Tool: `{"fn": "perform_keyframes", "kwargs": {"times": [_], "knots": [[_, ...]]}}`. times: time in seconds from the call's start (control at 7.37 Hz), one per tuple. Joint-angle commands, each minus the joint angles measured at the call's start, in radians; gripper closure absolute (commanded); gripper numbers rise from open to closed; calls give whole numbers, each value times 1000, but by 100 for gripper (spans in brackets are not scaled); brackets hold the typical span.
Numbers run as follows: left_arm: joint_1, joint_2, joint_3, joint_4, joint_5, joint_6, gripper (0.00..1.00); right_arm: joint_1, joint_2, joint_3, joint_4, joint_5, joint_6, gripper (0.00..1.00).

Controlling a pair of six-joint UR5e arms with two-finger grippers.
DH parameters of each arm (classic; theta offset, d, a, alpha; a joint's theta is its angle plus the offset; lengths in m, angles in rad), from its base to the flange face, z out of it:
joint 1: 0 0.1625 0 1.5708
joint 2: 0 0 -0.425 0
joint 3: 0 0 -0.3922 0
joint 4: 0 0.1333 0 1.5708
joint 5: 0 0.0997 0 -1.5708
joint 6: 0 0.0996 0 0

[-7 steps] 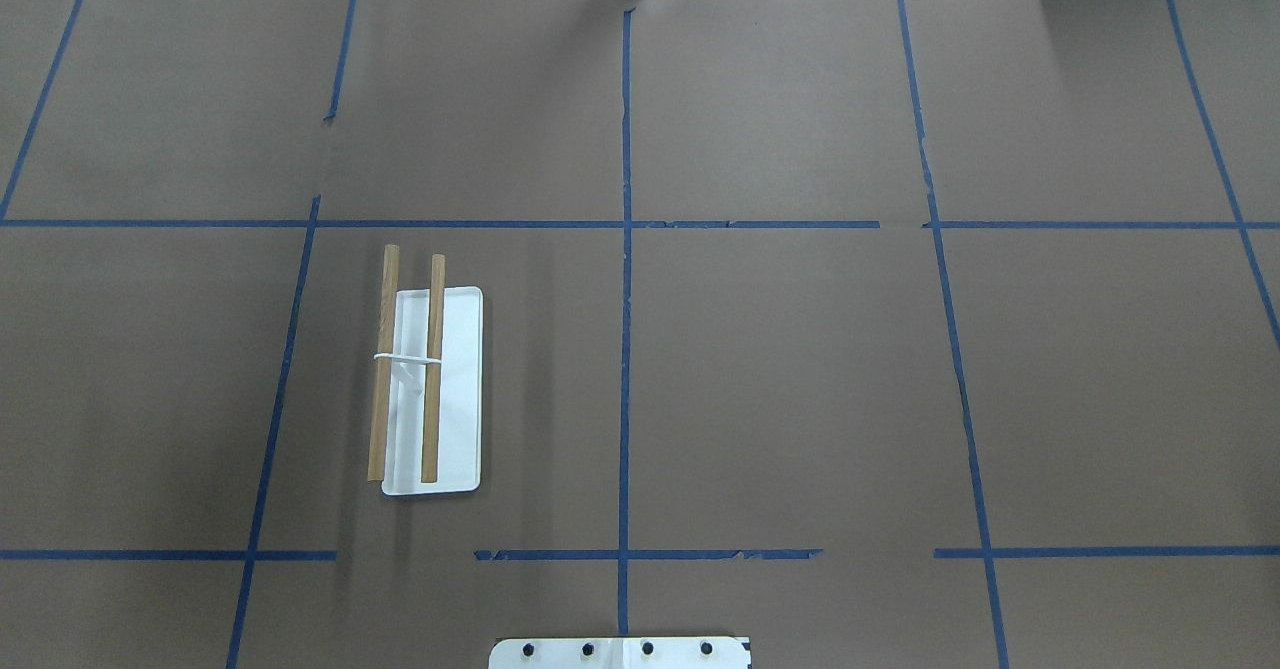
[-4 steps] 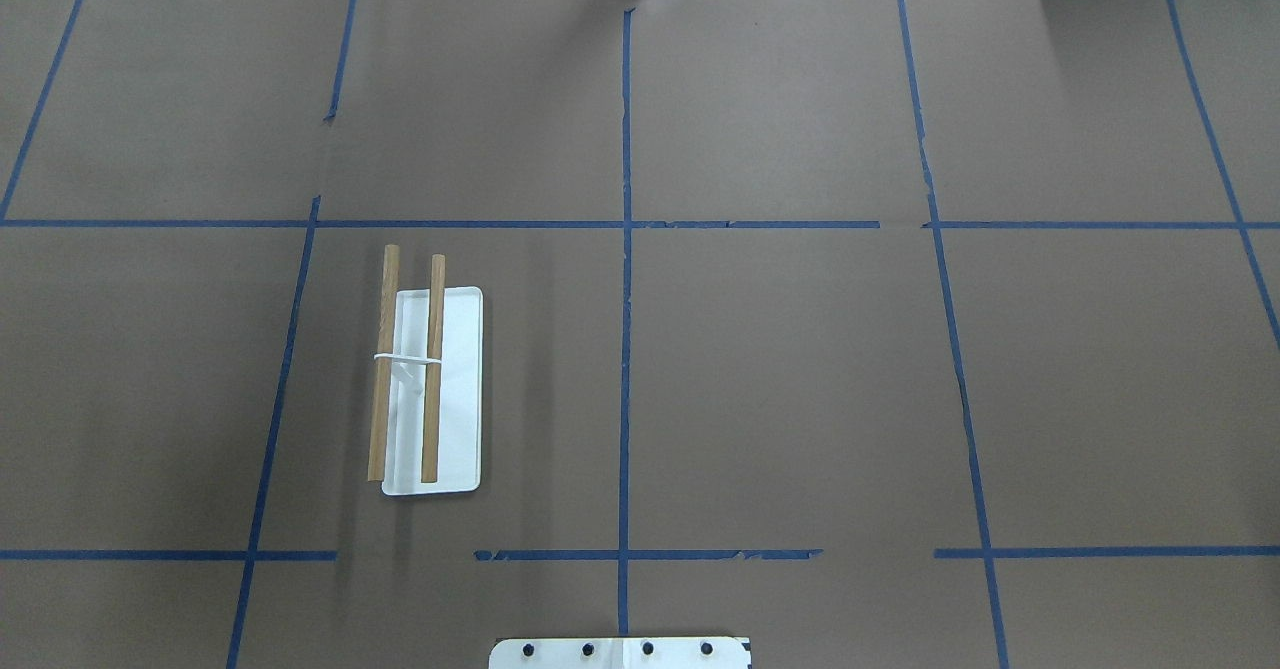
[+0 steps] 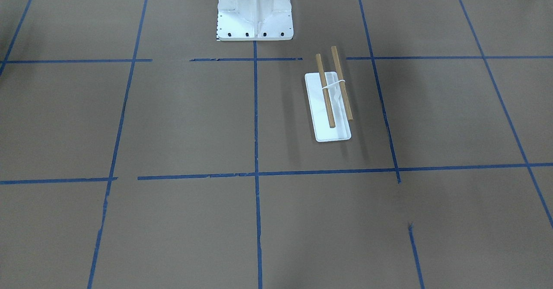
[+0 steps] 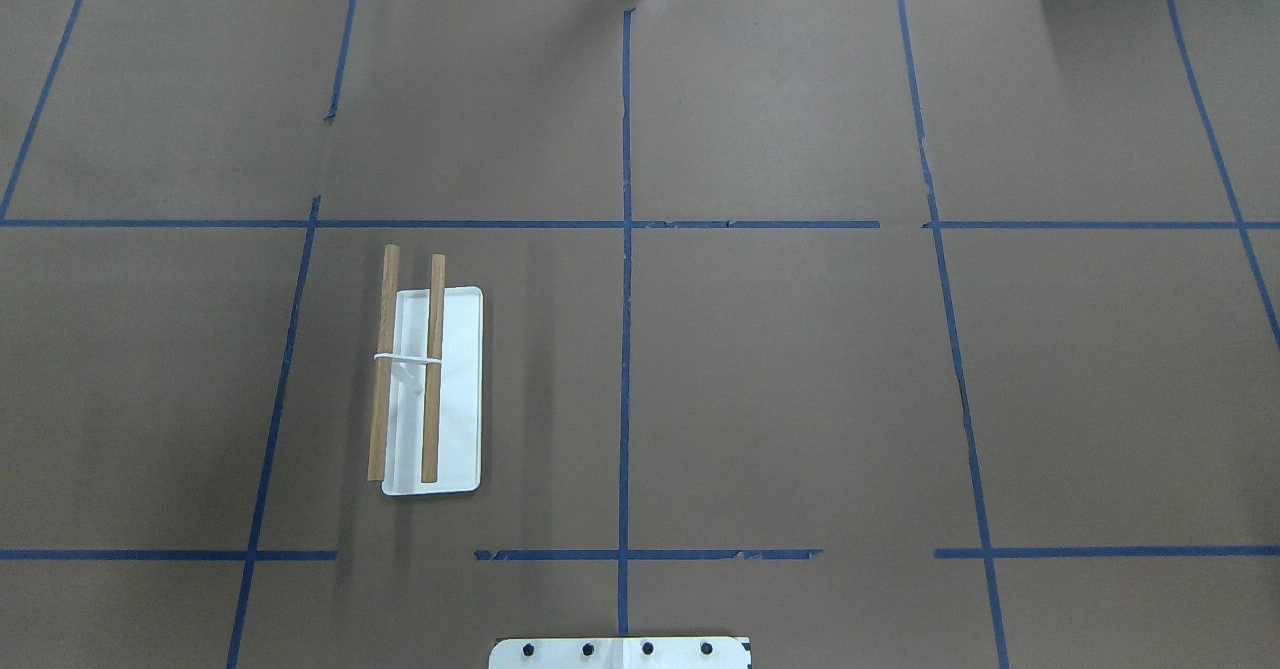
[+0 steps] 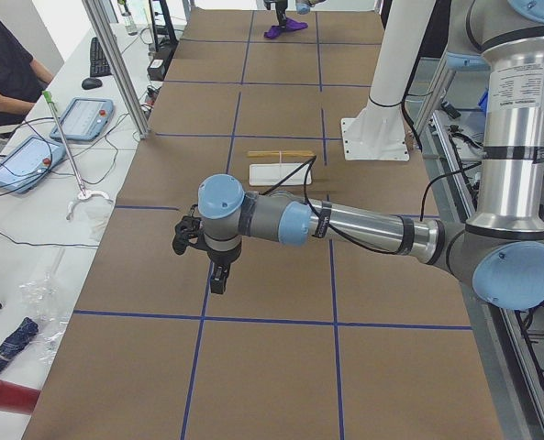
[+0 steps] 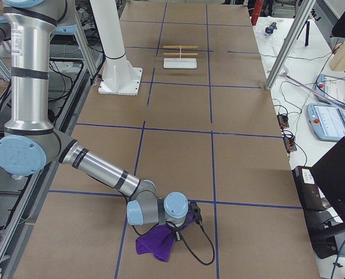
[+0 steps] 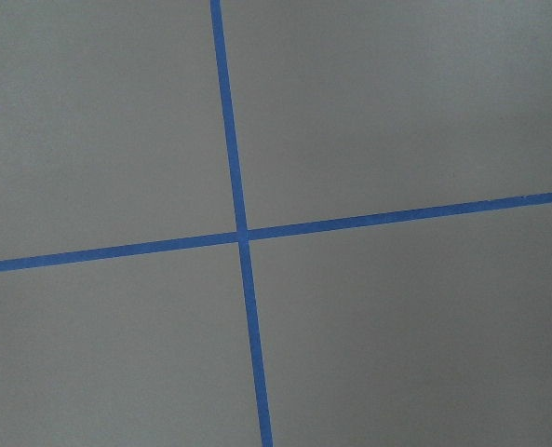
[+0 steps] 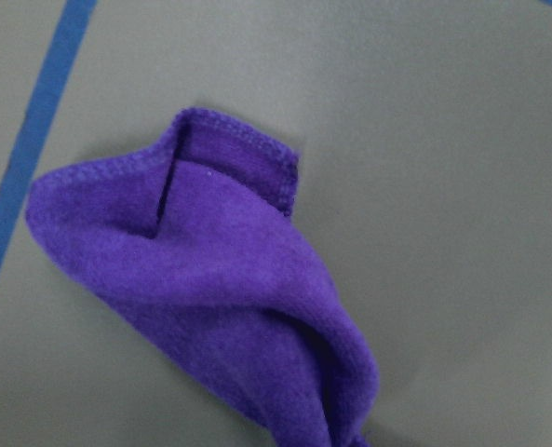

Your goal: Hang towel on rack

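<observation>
- Nothing's moved in the overhead view vs a sec ago: rack (image 4: 430, 389) is in the same spot, rods bare, no arm near it.
- towel (image 6: 155, 244) = purple bunch on the table (image 4: 800, 399) at the robot's far right end, well apart from the rack.
- right gripper (image 6: 178, 228) is right at the towel, but can't tell if it's wide, narrow or pinching.
- left gripper (image 5: 216, 284) hangs over a tape cross (image 7: 241, 235); can't tell its claw either.
- imo barely started: pickup first, then a long carry.

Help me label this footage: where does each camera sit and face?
Front-facing: across table, facing pedestal, rack.
Overhead: behind pedestal, looking down; only its base.
Left: table end; left gripper near.
Right: other end; right gripper at towel.
Left wrist: down at tape cross.
Right wrist: down at towel.
Shared: exterior views all show rack.
</observation>
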Motion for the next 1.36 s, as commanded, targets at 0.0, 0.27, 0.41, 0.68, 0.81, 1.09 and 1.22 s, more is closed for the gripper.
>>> {"fn": "perform_keyframes", "kwargs": {"times": [0.0,0.27,0.41,0.68,0.81,1.09,1.22], "knots": [[0,-5,0,0,0,0,0,27,2,70,1,53,4,100],[0,-9,-14,-6,0,0,0,139,10,245,11,151,33,100],[2,-14,-38,-15,6,2,0,141,19,341,11,145,167,100],[2,-20,-35,-174,5,-2,0,111,140,436,20,139,471,100],[9,-29,-9,-272,5,-33,0,71,204,450,21,130,560,100],[105,-119,17,-342,5,-287,0,-89,309,505,20,1,781,100],[153,-135,38,-459,5,-413,0,-189,345,544,20,-87,906,100]]}}
